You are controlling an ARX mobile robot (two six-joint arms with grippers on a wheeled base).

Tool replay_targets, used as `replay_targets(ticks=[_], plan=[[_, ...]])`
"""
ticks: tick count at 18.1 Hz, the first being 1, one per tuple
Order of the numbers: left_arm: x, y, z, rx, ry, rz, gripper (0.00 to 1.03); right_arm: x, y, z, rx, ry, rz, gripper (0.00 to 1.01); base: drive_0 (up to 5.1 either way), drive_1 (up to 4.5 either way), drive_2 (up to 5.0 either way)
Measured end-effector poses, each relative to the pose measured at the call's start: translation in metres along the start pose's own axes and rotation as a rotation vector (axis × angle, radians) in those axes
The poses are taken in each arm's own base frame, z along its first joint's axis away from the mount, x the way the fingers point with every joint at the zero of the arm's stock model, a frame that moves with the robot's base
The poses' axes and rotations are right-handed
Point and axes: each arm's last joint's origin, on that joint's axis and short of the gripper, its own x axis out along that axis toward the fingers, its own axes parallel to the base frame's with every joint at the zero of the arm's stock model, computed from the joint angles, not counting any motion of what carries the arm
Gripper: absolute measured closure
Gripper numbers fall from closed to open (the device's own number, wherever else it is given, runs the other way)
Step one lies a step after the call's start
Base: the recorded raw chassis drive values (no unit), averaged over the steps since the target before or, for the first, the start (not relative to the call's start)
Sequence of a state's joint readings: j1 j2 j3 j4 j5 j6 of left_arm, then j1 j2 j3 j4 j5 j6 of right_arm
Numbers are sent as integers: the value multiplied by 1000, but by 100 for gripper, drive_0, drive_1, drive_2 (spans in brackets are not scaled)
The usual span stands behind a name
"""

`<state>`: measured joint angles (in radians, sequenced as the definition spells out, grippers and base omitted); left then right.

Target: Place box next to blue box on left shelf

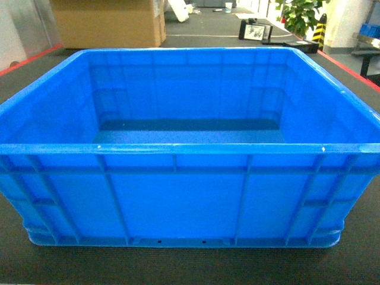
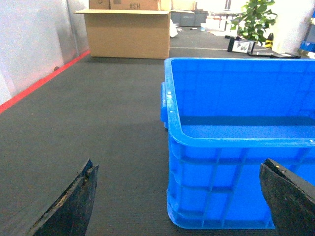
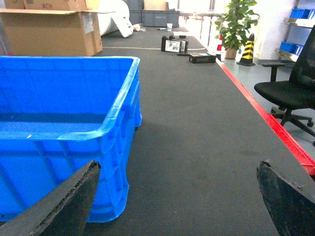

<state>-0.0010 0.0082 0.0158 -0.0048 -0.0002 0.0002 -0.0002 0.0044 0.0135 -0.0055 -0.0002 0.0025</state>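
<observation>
I see the box (image 1: 184, 160) sitting on the dark ribbed floor (image 2: 98, 128) straight ahead of the head camera, filling most of that view, its near ribbed wall facing me and nothing visible inside. My left gripper (image 2: 179, 199) hangs low at the box's near left corner, jaws spread wide, the corner between them, touching nothing. My right gripper (image 3: 177, 196) sits at the near right corner, jaws likewise spread. Farther back stand a cardboard carton (image 2: 129, 33), a potted plant (image 3: 236, 24) and a black office chair (image 3: 290, 91).
</observation>
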Motion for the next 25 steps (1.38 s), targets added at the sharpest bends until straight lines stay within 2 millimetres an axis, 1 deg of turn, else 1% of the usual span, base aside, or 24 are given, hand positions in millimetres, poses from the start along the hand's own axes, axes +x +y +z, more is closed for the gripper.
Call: replay_targets(ticks=[4, 5, 6, 7, 8, 9, 11, 12, 13, 14, 15, 18, 19, 20, 21, 22, 23, 25], plan=[[0, 0, 0, 0, 0, 0, 5, 0, 0, 0, 0, 0, 0, 3, 0, 0, 0], [1, 0, -2, -3, 27, 63, 5, 0, 0, -2, 5, 47, -59, 3, 0, 0, 0], [3, -5, -4, -4, 58, 143, 5, 3, 5, -3, -1, 142, -151, 3, 0, 0, 0], [6, -8, -5, 6, 78, 219, 5, 8, 10, -3, -27, 199, -242, 3, 0, 0, 0], [8, -7, -4, 7, 68, 302, 5, 10, 6, 2, -23, 188, -346, 3, 0, 0, 0], [11, -6, 3, -2, 46, 347, 5, 17, 3, 21, 19, 124, -422, 3, 0, 0, 0], [21, -6, 17, -15, 25, 327, 5, 32, 6, 47, 50, 55, -364, 3, 0, 0, 0], [35, -7, 33, -24, 11, 324, 5, 46, 6, 61, 57, 46, -335, 3, 0, 0, 0], [56, -10, 57, -39, 20, 326, 5, 69, 3, 78, 55, 72, -301, 3, 0, 0, 0], [74, -13, 70, -48, 80, 328, 5, 89, 2, 88, 54, 147, -267, 3, 0, 0, 0], [80, -14, 74, -53, 98, 327, 5, 95, 3, 91, 57, 175, -254, 3, 0, 0, 0], [107, -18, 82, -67, 191, 296, 5, 122, 7, 96, 86, 299, -182, 3, 0, 0, 0], [124, -21, 86, -75, 248, 275, 5, 140, 10, 99, 120, 375, -130, 3, 0, 0, 0], [147, -25, 92, -81, 322, 249, 5, 163, 16, 102, 161, 455, -65, 3, 0, 0, 0], [165, -30, 97, -93, 377, 237, 5, 181, 20, 104, 187, 493, -38, 3, 0, 0, 0], [179, -35, 100, -101, 420, 233, 5, 196, 29, 103, 201, 542, -18, 3, 0, 0, 0], [187, -38, 99, -105, 446, 234, 5, 205, 40, 99, 214, 574, 11, 3, 0, 0, 0], [195, -44, 86, -106, 506, 226, 5, 214, 64, 89, 189, 651, 49, 3, 0, 0, 0]])
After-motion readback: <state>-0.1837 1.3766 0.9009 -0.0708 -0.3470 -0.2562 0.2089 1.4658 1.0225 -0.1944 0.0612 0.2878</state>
